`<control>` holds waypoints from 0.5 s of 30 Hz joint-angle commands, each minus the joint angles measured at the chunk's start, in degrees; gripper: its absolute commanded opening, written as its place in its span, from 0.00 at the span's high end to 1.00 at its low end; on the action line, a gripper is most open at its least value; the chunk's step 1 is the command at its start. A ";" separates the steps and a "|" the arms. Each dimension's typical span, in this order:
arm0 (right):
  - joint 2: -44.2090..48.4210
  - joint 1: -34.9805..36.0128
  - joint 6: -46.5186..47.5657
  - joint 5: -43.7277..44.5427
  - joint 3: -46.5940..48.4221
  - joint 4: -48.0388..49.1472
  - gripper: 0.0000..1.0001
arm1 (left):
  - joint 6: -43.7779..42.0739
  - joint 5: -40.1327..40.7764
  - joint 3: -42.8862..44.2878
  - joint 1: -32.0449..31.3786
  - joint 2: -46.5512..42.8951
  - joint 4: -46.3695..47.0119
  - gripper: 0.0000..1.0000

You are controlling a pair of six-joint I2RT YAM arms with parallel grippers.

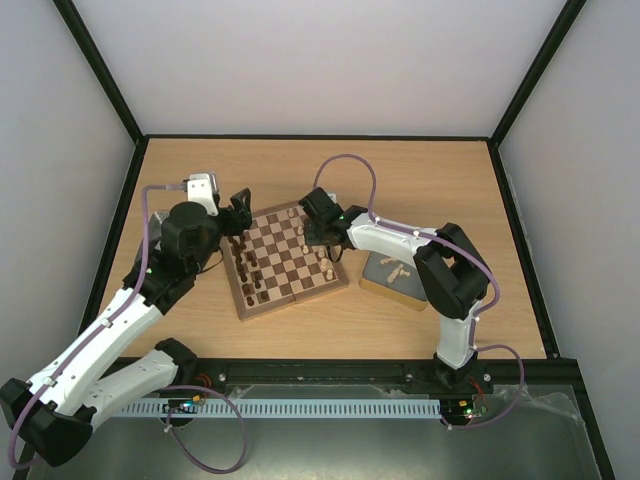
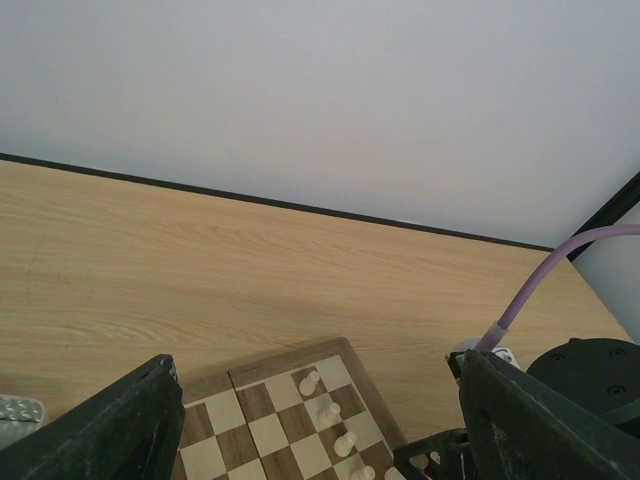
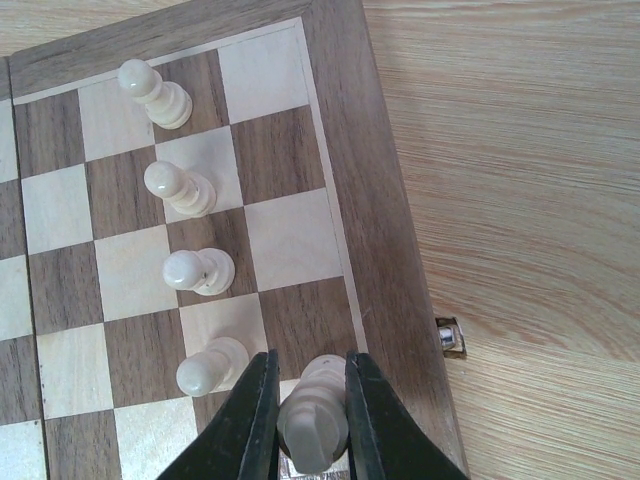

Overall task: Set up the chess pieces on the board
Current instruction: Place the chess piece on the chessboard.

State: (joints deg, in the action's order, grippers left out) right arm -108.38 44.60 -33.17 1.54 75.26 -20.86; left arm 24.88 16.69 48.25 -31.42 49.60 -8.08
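The chessboard (image 1: 290, 262) lies mid-table. Dark brown pieces (image 1: 247, 268) stand along its left side and cream pieces (image 1: 326, 266) along its right. My right gripper (image 1: 320, 232) is over the board's far right part. In the right wrist view it (image 3: 310, 362) is shut on a cream piece (image 3: 314, 420), held over the edge column beside a row of cream pawns (image 3: 198, 270). My left gripper (image 1: 238, 212) hovers at the board's far left corner. In the left wrist view it (image 2: 318, 360) is wide open and empty above the board's (image 2: 270, 372) corner, where cream pawns (image 2: 329, 413) show.
A shiny metal tin (image 1: 393, 279) with loose pale pieces sits right of the board. A corner of another tin (image 2: 15, 408) shows by the left finger. The board's metal latch (image 3: 450, 337) juts from its edge. A black frame bounds the table.
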 commanded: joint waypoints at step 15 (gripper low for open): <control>-0.69 1.02 0.19 5.34 0.99 0.14 0.86 | -0.10 -0.18 -0.94 0.66 0.31 1.63 0.23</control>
State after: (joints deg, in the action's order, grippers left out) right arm -108.40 45.15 -32.56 2.48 75.26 -20.84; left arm 24.88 16.49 47.92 -31.14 49.76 -8.05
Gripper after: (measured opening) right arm 0.140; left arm 0.772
